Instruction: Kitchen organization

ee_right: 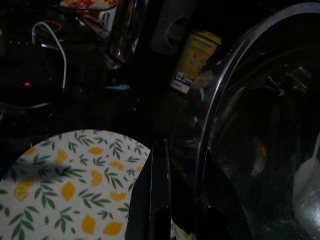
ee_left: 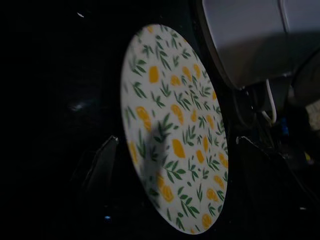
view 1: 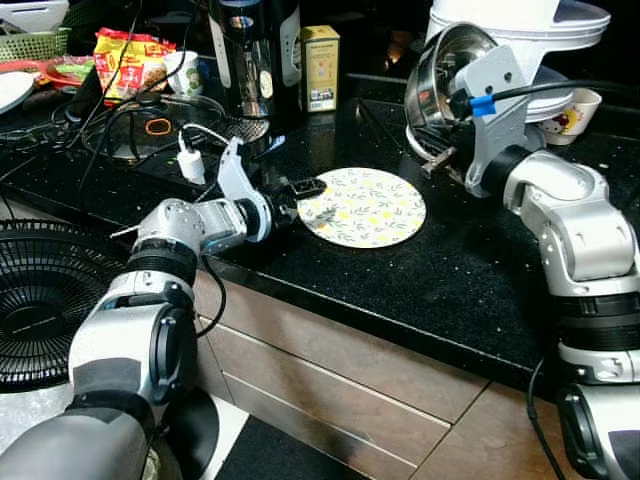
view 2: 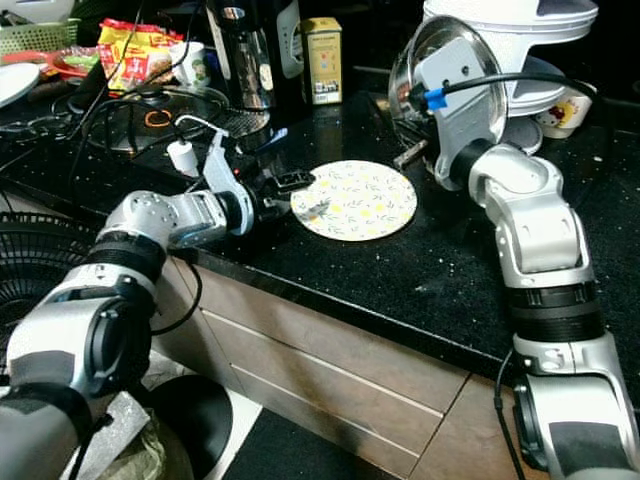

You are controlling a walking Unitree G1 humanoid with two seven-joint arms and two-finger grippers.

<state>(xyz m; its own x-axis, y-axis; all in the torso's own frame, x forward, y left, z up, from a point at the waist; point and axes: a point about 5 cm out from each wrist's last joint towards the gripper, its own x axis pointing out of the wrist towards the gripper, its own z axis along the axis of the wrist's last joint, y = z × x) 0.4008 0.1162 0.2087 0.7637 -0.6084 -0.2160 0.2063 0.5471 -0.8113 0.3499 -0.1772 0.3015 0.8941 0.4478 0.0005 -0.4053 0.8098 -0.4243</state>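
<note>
Item: lemon-print plate (view 1: 364, 207), flat on my black counter (view 1: 470, 270). Left gripper (view 1: 306, 187) spread at its rim. Right gripper (ee_right: 182, 200) seemingly pinches a steel bowl (view 1: 448, 70), tilted.

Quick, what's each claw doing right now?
Left claw: open, fingers at the near edge of the plate, holding nothing.
Right claw: shut on the rim of the steel bowl, held tilted.
</note>
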